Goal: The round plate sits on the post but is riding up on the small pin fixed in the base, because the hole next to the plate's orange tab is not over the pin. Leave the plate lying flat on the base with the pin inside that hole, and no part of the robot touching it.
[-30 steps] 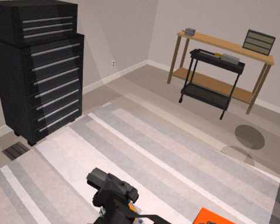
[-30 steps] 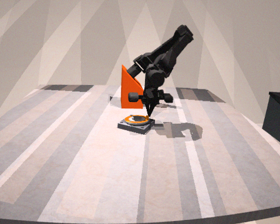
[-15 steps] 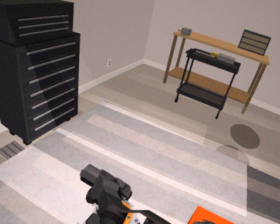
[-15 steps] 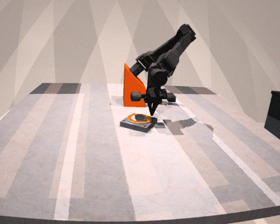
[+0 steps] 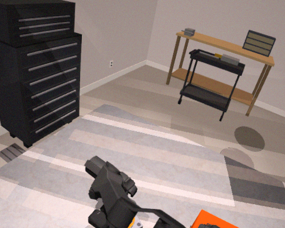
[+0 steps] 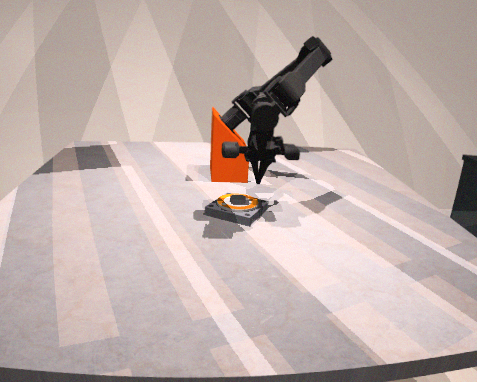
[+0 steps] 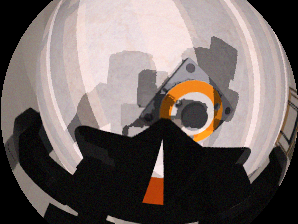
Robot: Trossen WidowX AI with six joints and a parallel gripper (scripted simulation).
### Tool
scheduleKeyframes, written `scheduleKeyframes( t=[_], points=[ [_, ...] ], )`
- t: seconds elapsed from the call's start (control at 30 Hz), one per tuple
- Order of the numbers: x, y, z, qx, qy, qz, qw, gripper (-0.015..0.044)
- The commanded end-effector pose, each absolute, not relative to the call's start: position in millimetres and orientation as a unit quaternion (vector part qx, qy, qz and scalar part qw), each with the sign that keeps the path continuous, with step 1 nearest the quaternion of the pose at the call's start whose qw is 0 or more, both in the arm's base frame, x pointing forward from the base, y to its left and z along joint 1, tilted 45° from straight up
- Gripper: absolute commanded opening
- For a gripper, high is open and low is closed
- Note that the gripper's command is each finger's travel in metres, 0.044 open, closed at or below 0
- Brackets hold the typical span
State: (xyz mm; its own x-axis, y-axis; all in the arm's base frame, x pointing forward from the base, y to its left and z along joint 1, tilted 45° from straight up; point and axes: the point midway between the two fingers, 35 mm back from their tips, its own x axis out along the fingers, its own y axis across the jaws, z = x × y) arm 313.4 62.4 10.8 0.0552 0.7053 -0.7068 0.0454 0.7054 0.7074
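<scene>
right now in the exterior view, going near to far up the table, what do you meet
base with the round plate on it → shut gripper pointing down above the table, apart from the plate → orange wedge

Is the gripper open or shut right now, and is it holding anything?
Shut, holding nothing. In the exterior view the gripper fingers meet in a point above the round plate, clear of it.

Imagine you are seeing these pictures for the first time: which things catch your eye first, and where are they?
The dark arm rears over the striped table top, its shut claw pointing down just above and behind the round plate. That orange-ringed plate sits on a dark square base mid-table. Behind stands a bright orange wedge.
</scene>
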Motion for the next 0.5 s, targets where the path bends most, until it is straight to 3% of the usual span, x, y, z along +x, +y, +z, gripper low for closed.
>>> scheduleKeyframes(
  t=[0.0, 0.47],
  points=[
    [312.4, 55.6, 18.0, 0.289, 0.638, 0.250, 0.668, 0.0000],
    [313.4, 60.3, 12.6, 0.293, 0.640, 0.248, 0.666, 0.0000]
  ],
)
